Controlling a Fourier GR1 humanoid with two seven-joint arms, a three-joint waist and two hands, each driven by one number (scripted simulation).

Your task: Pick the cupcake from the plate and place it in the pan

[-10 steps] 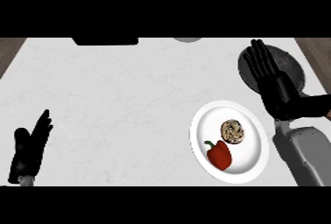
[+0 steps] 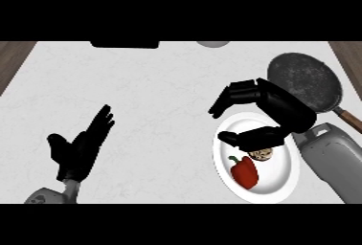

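A white plate (image 2: 280,178) lies at the right of the counter. On it sit a cupcake (image 2: 264,154) and, nearer to me, a red bell pepper (image 2: 244,172). My right hand (image 2: 284,108) arches over the plate's far half, fingers bent downward past the rim. Its thumb lies just above the cupcake and hides the cupcake's far edge, and a wide gap is left between thumb and fingers. Nothing is held. The dark round pan (image 2: 305,79) stands beyond the plate at the far right, partly behind my right hand. My left hand (image 2: 79,147) rests open at the lower left, fingers up.
The pan's wooden handle (image 2: 348,118) points toward the right edge, close to my right forearm. A dark flat object (image 2: 126,44) and a grey round object (image 2: 212,43) sit at the counter's far edge. Wooden floor shows beyond both far corners.
My right hand has swung from over the pan leftward and toward me onto the plate, and its straight fingers have bent downward. The left hand has moved rightward and slightly forward.
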